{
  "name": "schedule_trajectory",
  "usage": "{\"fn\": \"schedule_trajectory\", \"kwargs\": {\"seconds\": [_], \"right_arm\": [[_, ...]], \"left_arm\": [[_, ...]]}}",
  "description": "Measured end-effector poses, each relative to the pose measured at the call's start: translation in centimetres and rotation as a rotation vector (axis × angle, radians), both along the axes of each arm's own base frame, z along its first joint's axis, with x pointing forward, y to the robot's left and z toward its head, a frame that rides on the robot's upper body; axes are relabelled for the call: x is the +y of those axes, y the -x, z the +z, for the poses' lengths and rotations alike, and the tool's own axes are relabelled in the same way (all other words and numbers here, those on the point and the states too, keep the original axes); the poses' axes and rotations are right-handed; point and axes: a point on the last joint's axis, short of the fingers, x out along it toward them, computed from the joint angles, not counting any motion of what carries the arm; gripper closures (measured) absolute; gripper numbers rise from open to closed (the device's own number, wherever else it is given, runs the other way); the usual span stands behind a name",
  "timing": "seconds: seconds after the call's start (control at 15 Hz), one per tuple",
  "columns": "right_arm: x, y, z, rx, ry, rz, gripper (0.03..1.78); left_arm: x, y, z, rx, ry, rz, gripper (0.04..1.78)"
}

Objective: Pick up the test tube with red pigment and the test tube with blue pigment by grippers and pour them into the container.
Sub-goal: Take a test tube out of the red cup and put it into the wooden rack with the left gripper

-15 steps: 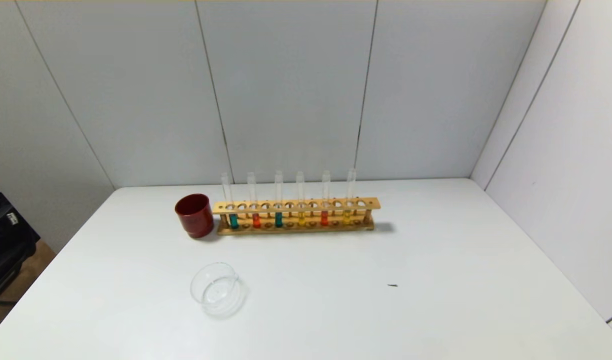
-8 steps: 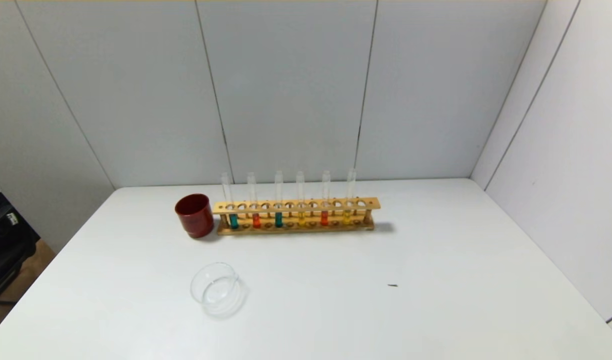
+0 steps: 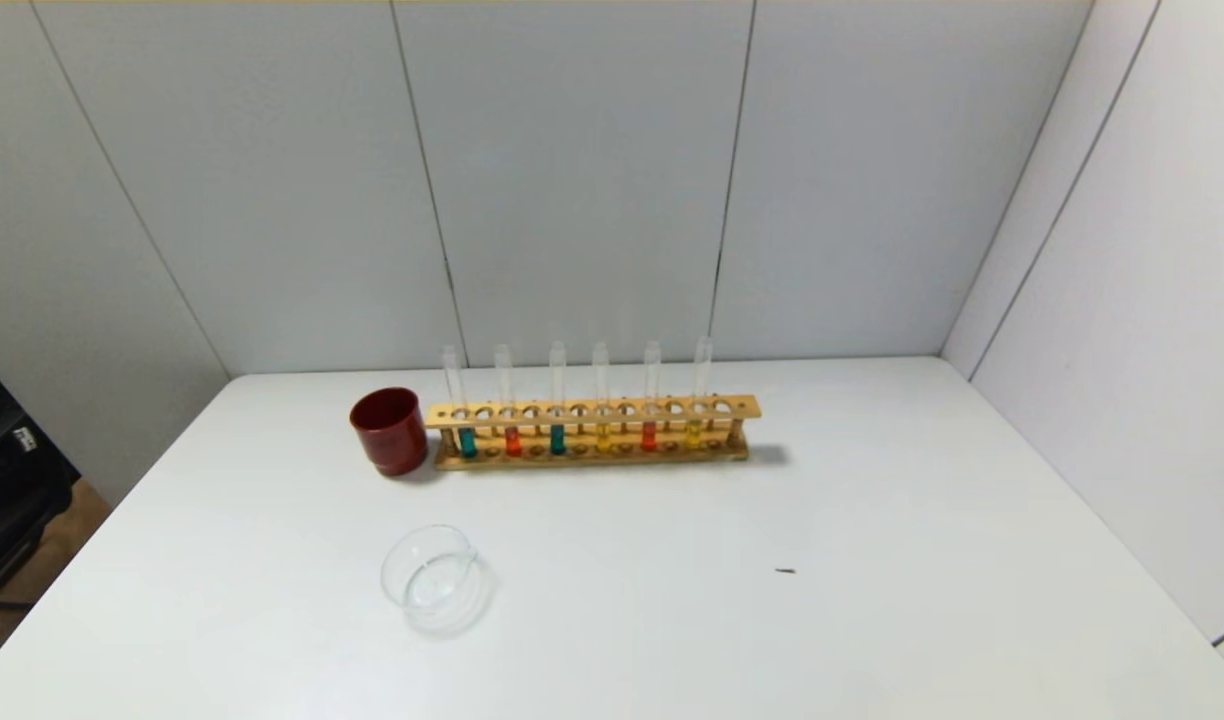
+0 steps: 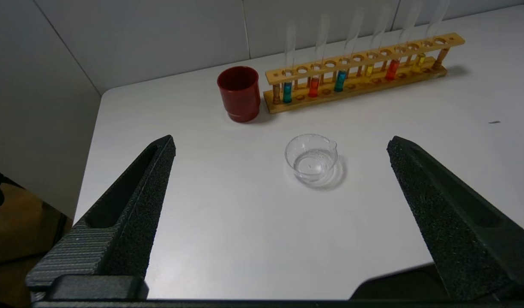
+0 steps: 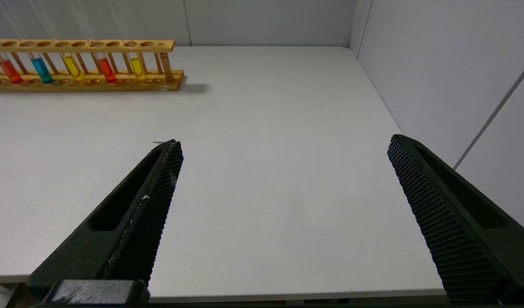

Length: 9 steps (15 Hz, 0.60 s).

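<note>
A wooden rack [image 3: 592, 411] at the table's back holds two tubes with orange-red liquid [image 3: 512, 441] [image 3: 649, 436] and two with teal-blue liquid [image 3: 466, 442] [image 3: 557, 439], all upright. The clear glass container [image 3: 434, 580] stands in front of the rack's left end and also shows in the left wrist view [image 4: 311, 159]. My left gripper [image 4: 282, 139] is open and empty, near the table's front left, facing the container. My right gripper [image 5: 285, 140] is open and empty at the front right edge. Neither gripper's fingers show in the head view.
A dark red cup [image 3: 388, 430] stands against the rack's left end. Two yellow-liquid tubes [image 3: 602, 437] [image 3: 694, 433] also sit in the rack. A small dark speck [image 3: 785, 571] lies on the white table [image 3: 872, 620]. Grey walls close the back and right.
A dark shape has appeared in the bottom left corner of the head view. Nothing on the table has moved.
</note>
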Motion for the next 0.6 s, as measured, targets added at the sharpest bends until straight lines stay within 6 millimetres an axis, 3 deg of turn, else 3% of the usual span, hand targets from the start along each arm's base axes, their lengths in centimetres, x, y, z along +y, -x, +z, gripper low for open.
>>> {"fn": "schedule_trajectory", "kwargs": {"seconds": [0.27,0.4,0.6], "right_arm": [[0.0,0.0,0.0,0.0,0.0,0.0,0.06],[0.0,0.0,0.0,0.0,0.0,0.0,0.06],[0.0,0.0,0.0,0.0,0.0,0.001,0.06]], "left_arm": [[-0.2,-8.4,4.7,0.073,0.004,-0.011,0.07],[-0.4,-13.0,5.5,0.108,0.007,-0.025,0.07],[-0.9,-19.6,4.8,0.184,0.027,-0.034,0.07]]}}
